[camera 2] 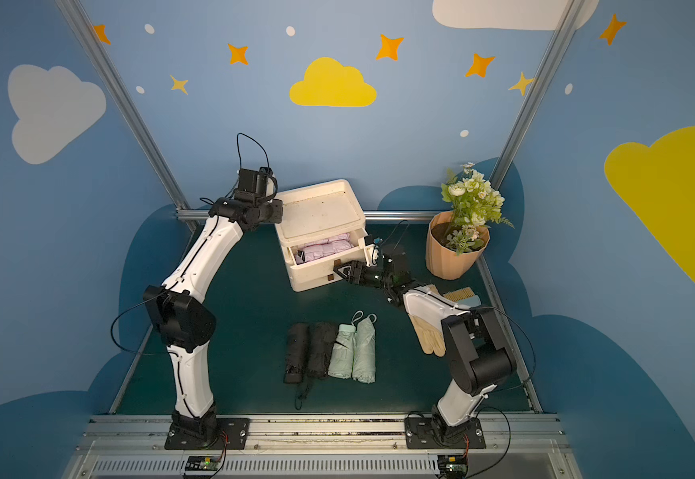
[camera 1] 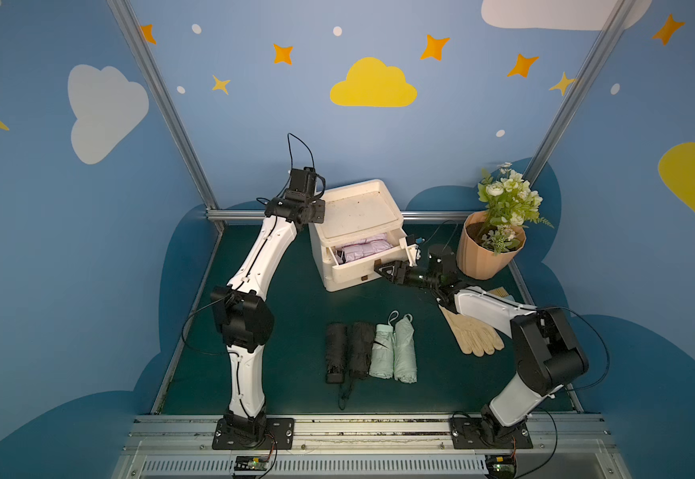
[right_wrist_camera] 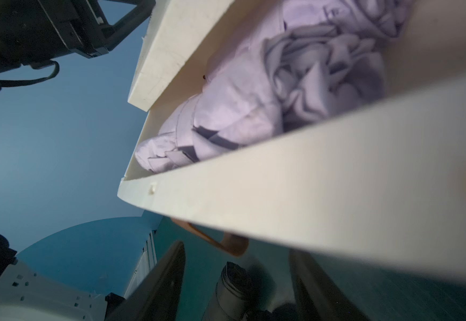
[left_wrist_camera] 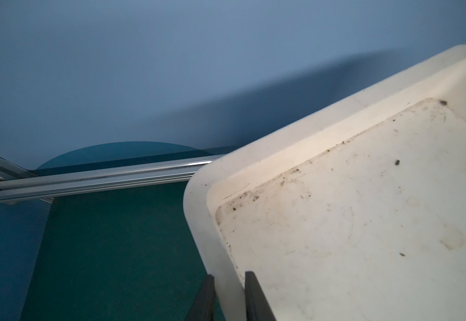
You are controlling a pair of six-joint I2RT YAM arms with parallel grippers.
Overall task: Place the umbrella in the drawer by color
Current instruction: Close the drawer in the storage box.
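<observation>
**Top drawer open with the lilac umbrellas in it — four umbrellas left on the counter**

The cabinet [camera 1: 358, 211] stands at the back of the counter [camera 1: 288, 331] with its top drawer [camera 1: 362, 266] pulled out. Lilac umbrellas [camera 1: 364, 249] lie inside the drawer. The left end effector [left_wrist_camera: 230, 275] is clamped tight on the cabinet's top rim, one finger on either side, bracing it. The right end effector [right_wrist_camera: 237, 247] sits at the drawer front with its jaws partly apart and nothing in them. The brown handle [right_wrist_camera: 215, 239] lies just ahead, between the lines of the two fingers, though I cannot tell whether they touch it. Two black umbrellas [camera 1: 335, 352] and two mint-green umbrellas [camera 1: 404, 352] lie side by side near the front of the counter, well apart from the cabinet.

My reading is that the lilac colour is sorted and the step in hand is working this drawer by its handle — most likely shutting it. The next move calls for a straight push along the drawer's travel, with the left bracing the cabinet against sliding. After that, a lower drawer needs opening for the next colour.
</observation>
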